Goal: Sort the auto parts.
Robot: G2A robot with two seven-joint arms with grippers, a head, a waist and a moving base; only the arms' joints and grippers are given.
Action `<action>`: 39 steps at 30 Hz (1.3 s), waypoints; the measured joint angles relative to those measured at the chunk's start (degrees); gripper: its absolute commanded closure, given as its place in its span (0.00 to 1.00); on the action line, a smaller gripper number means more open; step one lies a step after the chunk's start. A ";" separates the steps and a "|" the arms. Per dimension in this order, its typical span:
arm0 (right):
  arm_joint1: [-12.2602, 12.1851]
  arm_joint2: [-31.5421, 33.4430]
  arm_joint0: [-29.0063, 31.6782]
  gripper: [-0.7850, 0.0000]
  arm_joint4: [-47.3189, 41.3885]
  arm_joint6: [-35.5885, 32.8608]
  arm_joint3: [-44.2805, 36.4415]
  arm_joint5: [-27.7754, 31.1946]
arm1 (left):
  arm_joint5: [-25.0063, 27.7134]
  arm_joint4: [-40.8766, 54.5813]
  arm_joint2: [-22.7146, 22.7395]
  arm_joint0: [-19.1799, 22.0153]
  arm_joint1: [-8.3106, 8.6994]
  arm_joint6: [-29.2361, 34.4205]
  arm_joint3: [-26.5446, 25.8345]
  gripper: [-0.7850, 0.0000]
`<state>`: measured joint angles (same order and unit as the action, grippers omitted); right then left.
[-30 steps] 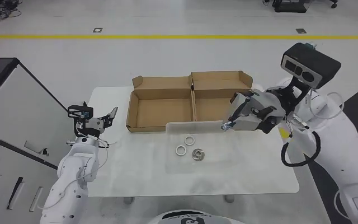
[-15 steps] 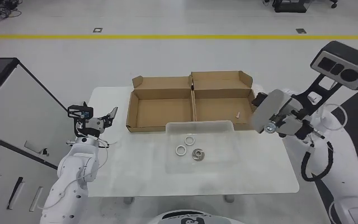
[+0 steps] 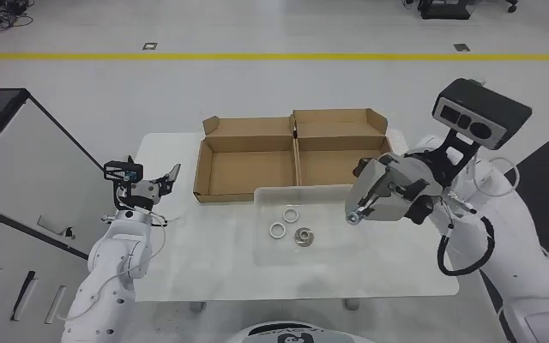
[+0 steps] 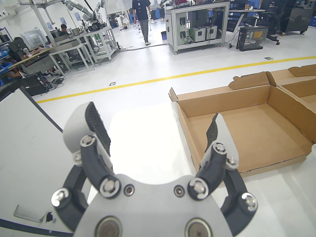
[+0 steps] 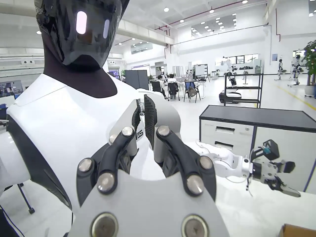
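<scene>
A clear tray [image 3: 330, 249] in the middle of the white table [image 3: 206, 257] holds two white rings [image 3: 291, 214] [image 3: 277, 230] and a metal flanged part [image 3: 303, 236]. Behind it stand two open cardboard boxes, left [image 3: 244, 171] and right [image 3: 326, 163]. My right gripper [image 3: 352, 216] hangs above the tray's right end, turned back toward the robot. It is shut on a small threaded bolt [image 5: 141, 105], pinched at the fingertips of that gripper [image 5: 142, 103]. My left gripper [image 3: 147, 185] [image 4: 155, 122] is open and holds nothing, above the table's left edge, pointing forward past the left side of the left box [image 4: 246, 129].
A dark-edged white cabinet stands beside the table's left side. The left gripper [image 5: 284, 181] also appears far off in the right wrist view. The table front [image 3: 343, 279] lies bare.
The right arm swung out toward the table's right edge earlier, then came back over the tray's right end. The left arm has not moved.
</scene>
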<state>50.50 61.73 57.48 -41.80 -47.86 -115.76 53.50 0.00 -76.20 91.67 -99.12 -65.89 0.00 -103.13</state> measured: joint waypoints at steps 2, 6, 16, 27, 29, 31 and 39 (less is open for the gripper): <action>0.24 -0.23 0.28 1.00 -0.84 0.61 -0.26 0.52 | 0.00 0.00 0.00 0.00 0.00 0.00 0.00 0.00; 0.86 -0.70 0.61 1.00 -3.66 1.90 -0.73 2.82 | 0.00 0.00 0.00 0.00 0.00 0.00 0.00 0.00; 2.98 0.47 0.96 1.00 -12.00 4.08 -2.53 4.50 | 0.00 0.00 0.00 0.00 0.00 0.00 0.00 0.00; 4.50 1.46 -1.02 1.00 -1.87 -0.96 1.00 -2.42 | 0.00 0.00 0.00 0.00 0.00 0.00 0.00 0.00; 4.63 1.40 -1.31 1.00 -0.06 -1.02 0.72 -3.84 | 0.00 0.00 0.00 0.00 0.00 0.00 0.00 0.00; 4.85 1.22 -1.49 1.00 0.74 -0.70 0.50 -4.61 | 0.00 0.00 0.00 0.00 0.00 0.00 0.00 0.00; 5.71 0.82 -0.59 1.00 -2.85 1.97 -0.69 -4.08 | 0.00 0.00 0.00 0.00 0.00 0.00 0.00 0.00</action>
<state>56.22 62.55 56.89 -44.65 -45.89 -116.44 49.42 0.00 -76.20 91.67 -99.12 -65.89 0.00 -103.13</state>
